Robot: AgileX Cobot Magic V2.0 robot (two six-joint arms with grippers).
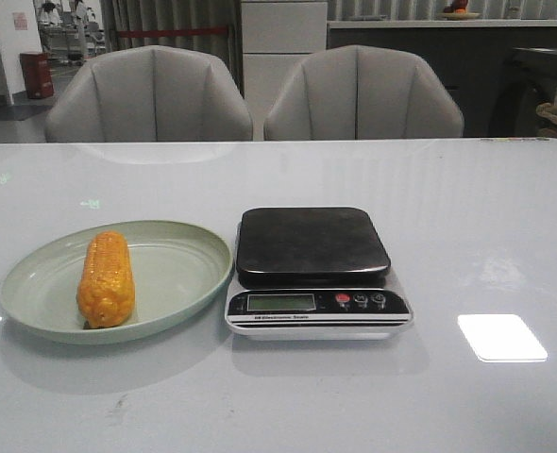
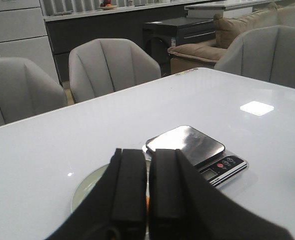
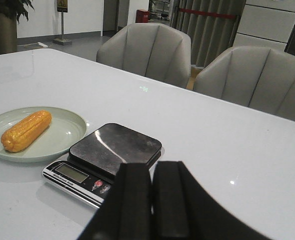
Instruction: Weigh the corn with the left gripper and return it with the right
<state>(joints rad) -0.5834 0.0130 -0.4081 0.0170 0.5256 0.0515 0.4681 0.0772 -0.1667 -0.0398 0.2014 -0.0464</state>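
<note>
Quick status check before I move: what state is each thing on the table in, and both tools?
corn: lying on its side in the plate, untouched.
plate: flat on the table, left of the scale, holding only the corn.
scale: platform bare, display shows no reading I can make out.
left tool: shut, holding nothing.
right tool: shut, holding nothing.

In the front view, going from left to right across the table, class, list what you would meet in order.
Pale green plate → corn lying on the plate's left half → digital scale with its black platform → bright light reflection on the white table.
</note>
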